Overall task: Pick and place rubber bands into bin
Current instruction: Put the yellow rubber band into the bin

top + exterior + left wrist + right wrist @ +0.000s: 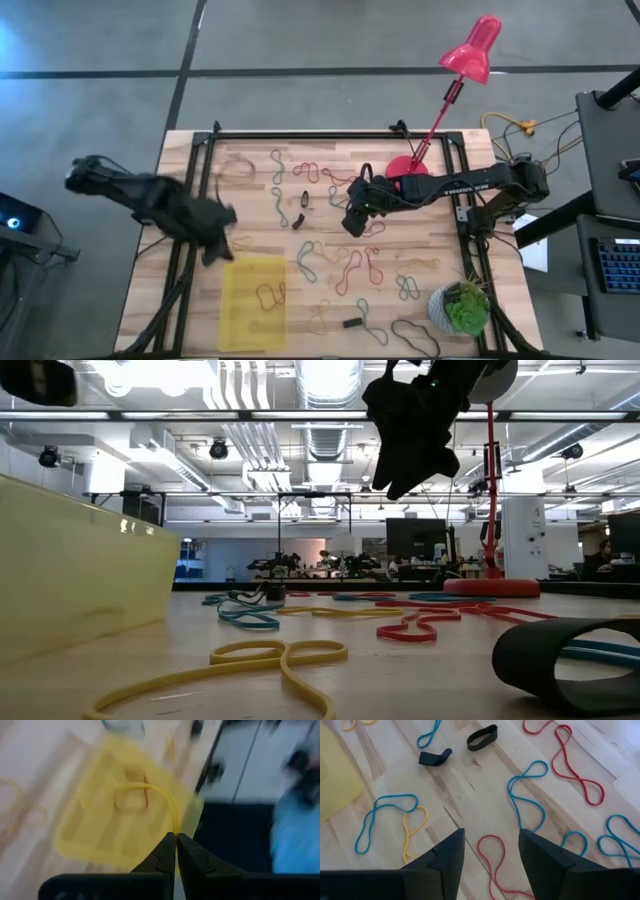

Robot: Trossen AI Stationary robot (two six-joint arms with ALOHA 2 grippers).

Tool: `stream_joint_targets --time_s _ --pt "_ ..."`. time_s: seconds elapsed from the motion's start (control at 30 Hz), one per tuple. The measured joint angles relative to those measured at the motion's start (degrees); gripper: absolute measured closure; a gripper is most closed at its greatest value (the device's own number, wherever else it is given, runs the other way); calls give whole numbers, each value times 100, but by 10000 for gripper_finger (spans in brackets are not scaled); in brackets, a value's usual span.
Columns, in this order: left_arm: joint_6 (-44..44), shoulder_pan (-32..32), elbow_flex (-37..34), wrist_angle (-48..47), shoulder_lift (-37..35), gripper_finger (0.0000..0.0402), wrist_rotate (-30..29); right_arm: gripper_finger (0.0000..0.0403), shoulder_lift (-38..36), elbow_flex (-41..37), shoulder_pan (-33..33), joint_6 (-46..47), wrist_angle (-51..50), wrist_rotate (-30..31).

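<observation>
Left wrist view: yellow rubber band (170, 805) pinched between jaws.

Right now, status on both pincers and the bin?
Left pincer shut on a yellow rubber band, above the bin. Right pincer open, empty, over loose bands. Nothing blocking.

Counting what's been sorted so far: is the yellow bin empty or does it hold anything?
Not empty. The translucent yellow plastic bin holds one red rubber band, lying looped on its floor in the high view.

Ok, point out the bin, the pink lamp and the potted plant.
bin (243, 300): high view, bare floor of the tray.
pink lamp (474, 48): high view, its shade.
potted plant (465, 306): high view, its green leaves.
</observation>
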Motion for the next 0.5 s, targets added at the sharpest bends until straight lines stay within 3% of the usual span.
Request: stream_joint_targets --time_s 0.13,0.3,0.4,0.5 --pt "133 -851 -2 370 809 401 -324 230 0 0 -21 -1 19 0" --pt "1 -1187 -6 290 1845 401 -1067 229 0 0 -46 -17 135 85" --pt "-5 -1187 -9 213 2293 391 -1024 230 0 0 -50 -22 162 246" --pt "-11 -1194 4 192 2596 363 -602 229 0 0 -50 -43 152 276"
